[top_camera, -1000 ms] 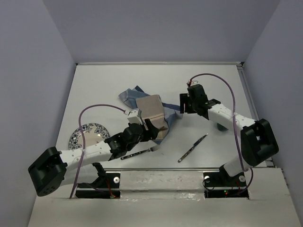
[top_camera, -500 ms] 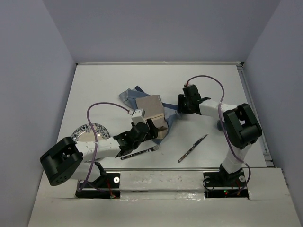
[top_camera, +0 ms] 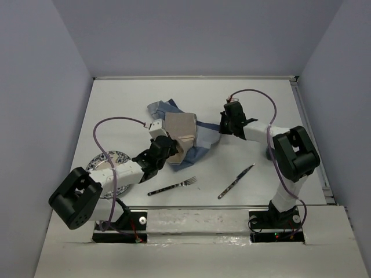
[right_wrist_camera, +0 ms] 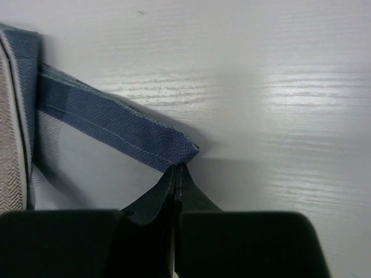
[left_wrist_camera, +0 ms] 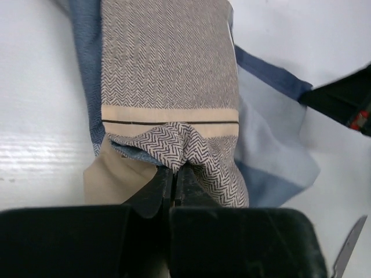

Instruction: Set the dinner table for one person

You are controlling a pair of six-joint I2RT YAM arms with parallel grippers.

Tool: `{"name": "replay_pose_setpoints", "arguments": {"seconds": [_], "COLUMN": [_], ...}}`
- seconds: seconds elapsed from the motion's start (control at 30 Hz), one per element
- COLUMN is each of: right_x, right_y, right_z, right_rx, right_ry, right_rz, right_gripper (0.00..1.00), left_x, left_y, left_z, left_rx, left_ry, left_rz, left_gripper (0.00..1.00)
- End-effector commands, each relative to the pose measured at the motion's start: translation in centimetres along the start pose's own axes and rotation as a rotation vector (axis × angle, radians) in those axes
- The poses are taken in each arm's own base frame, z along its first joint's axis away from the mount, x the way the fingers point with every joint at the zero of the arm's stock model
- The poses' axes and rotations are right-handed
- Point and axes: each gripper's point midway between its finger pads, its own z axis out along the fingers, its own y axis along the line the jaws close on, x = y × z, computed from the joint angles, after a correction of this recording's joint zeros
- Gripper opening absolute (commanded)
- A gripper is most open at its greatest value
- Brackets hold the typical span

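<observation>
Your left claw [left_wrist_camera: 174,171] and right claw [right_wrist_camera: 175,168] each pinch the crumpled cloth [top_camera: 186,131], so the plate [top_camera: 102,163] at 8 o'clock, fork [top_camera: 172,186] and knife [top_camera: 236,181] wait.

We see two matching arms. Our left arm [top_camera: 119,174] and right arm [top_camera: 261,134] have white links between bulky, rounded black joint housings. A thin purple cable [top_camera: 113,123] arcs from each wrist. The left claw [left_wrist_camera: 174,174] and right claw [right_wrist_camera: 175,171] are matte black, their fingers tapering to narrow wedges. The bases [top_camera: 122,223] are black.
</observation>
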Motion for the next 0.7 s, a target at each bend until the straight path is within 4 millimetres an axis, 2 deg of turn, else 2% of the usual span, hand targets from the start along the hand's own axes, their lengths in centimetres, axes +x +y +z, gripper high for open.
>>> {"name": "replay_pose_setpoints", "arguments": {"seconds": [0.0, 0.1, 0.17, 0.2, 0.23, 0.27, 0.3, 0.33, 0.37, 0.5, 0.53, 0.6, 0.63, 0.67], "right_x": [-8.7, -10.1, -10.6, -10.5, -9.5, -9.8, -9.6, -8.5, -8.5, -6.5, -6.2, -5.4, -5.2, -5.0], "right_y": [0.0, -1.9, -4.0, -4.8, -5.7, -6.1, -6.8, -7.2, -7.2, -7.6, -7.7, -8.1, -8.2, -8.2], "right_z": [-4.6, -6.3, -7.7, -8.1, -8.2, -9.3, -9.5, -9.5, -10.0, -9.8, -9.7, -9.5, -9.5, -9.5], "right_rx": [0.016, 0.072, 0.12, 0.144, 0.162, 0.161, 0.173, 0.18, 0.174, 0.171, 0.174, 0.188, 0.188, 0.186], "right_ry": [-0.273, -0.333, -0.367, -0.376, -0.364, -0.387, -0.391, -0.374, -0.383, -0.348, -0.34, -0.328, -0.323, -0.32], "right_rz": [0.055, 0.074, 0.1, 0.12, 0.13, 0.149, 0.169, 0.17, 0.175, 0.184, 0.185, 0.189, 0.191, 0.195], "right_gripper": [0.0, 0.0, 0.0, 0.0, 0.0, 0.0, 0.0, 0.0, 0.0, 0.0, 0.0, 0.0, 0.0, 0.0], "left_x": [-8.2, -10.8, -13.5, -14.3, -16.1, -17.1, -17.7, -18.5, -18.8, -17.5, -15.6, -13.4, -12.8, -12.8], "left_y": [-1.9, -1.4, -1.1, -1.1, -1.6, -1.4, -1.3, -1.2, -0.7, 2.1, 3.6, 5.9, 6.5, 6.8], "left_z": [0.1, 0.0, 0.1, 0.1, -0.2, -0.4, -0.7, -0.9, -1.1, -2.4, -2.3, -2.9, -3.1, -3.4], "left_rx": [0.034, 0.022, 0.015, 0.018, 0.025, 0.018, 0.01, 0.006, -0.01, -0.07, -0.1, -0.154, -0.165, -0.16], "left_ry": [-0.197, -0.238, -0.287, -0.292, -0.325, -0.344, -0.353, -0.366, -0.374, -0.373, -0.345, -0.323, -0.318, -0.325], "left_rz": [-0.032, -0.049, -0.08, -0.083, -0.093, -0.096, -0.088, -0.093, -0.097, -0.138, -0.15, -0.168, -0.168, -0.176], "left_gripper": [0.0, 0.0, 0.0, 0.0, 0.0, 0.0, 0.0, 0.0, 0.0, 0.0, 0.0, 0.01, 0.09, 0.29]}}
